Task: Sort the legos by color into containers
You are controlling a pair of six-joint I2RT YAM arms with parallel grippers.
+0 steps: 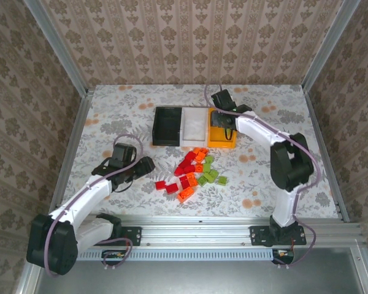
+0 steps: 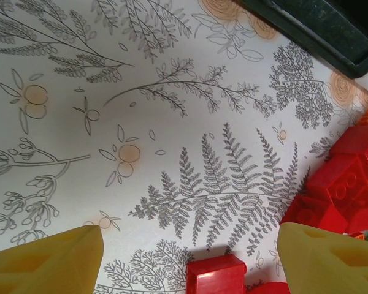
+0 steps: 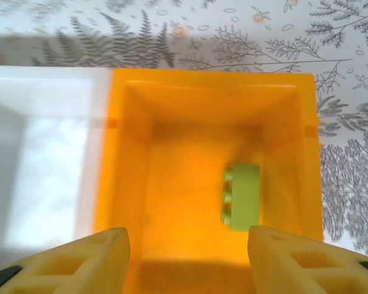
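Right end effector open, empty, above orange-yellow bin holding green lego.
Handling: legos likely light, rigid, slick; pinch flat sides.

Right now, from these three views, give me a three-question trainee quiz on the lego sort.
1. True or false: the small light green plastic brick lies inside the orange-yellow rectangular plastic bin.
2. Which bin stands mid-row in the top view? A black plastic bin; B white plastic bin; C the orange-yellow one.
3. Fill in: the left gripper, beside red plastic bricks, has its jaws ____.
Key: 1 true; 2 B; 3 open.
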